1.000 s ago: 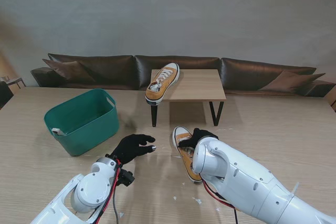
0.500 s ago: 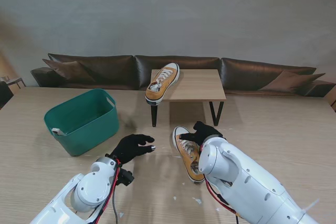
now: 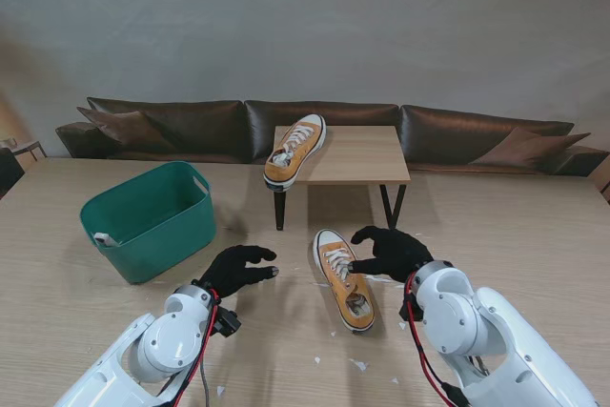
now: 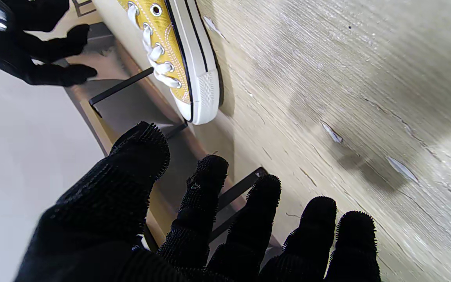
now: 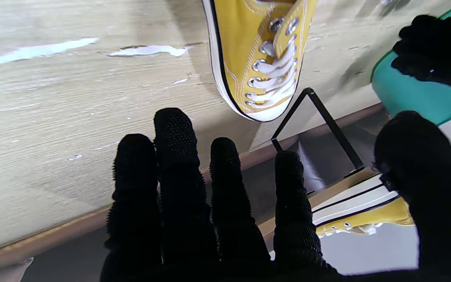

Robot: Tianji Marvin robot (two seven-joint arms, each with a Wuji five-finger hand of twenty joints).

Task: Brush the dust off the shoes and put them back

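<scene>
Right robot hand (image 3: 389, 251) spread beside shoe (image 3: 344, 279); its wrist view shows eyelets (image 5: 265, 47).

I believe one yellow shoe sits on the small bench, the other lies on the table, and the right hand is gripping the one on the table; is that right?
Not quite. The right hand is open beside the shoe on the table, holding nothing, as the stand view shows. The rest holds: the other shoe does sit on the small bench.
</scene>
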